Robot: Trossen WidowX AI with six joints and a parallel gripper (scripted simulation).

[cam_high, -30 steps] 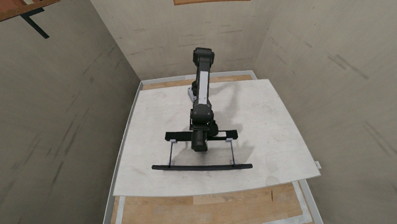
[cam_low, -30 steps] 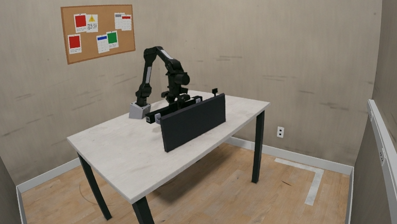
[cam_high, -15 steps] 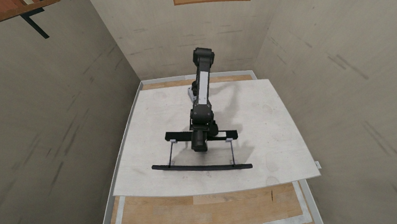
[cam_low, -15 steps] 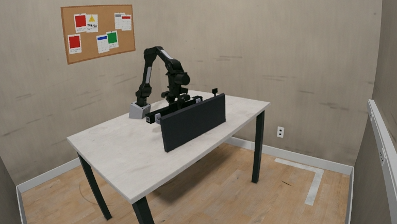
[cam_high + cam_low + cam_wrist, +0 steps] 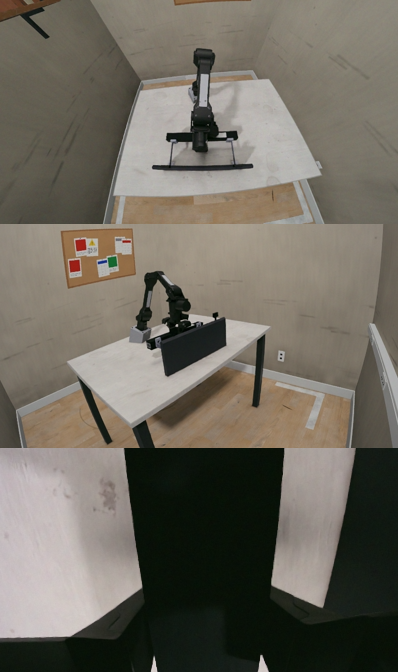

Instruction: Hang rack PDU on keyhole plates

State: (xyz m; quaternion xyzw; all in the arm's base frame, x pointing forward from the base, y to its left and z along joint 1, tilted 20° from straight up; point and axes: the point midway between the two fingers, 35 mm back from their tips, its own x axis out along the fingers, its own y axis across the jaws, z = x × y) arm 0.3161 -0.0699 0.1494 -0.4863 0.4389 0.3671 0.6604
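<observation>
Tool [image 5: 200, 147] pinches the long black power strip [image 5: 178, 136] mid-length, above the tabletop [image 5: 155, 116] and behind the upright black panel [image 5: 192, 346]; best carry it level, line both back buttons with the slots, then lower slowly without twisting.

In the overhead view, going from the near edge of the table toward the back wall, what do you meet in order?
Upright black panel → rack PDU, held in the gripper → grey arm base → far table edge.
</observation>
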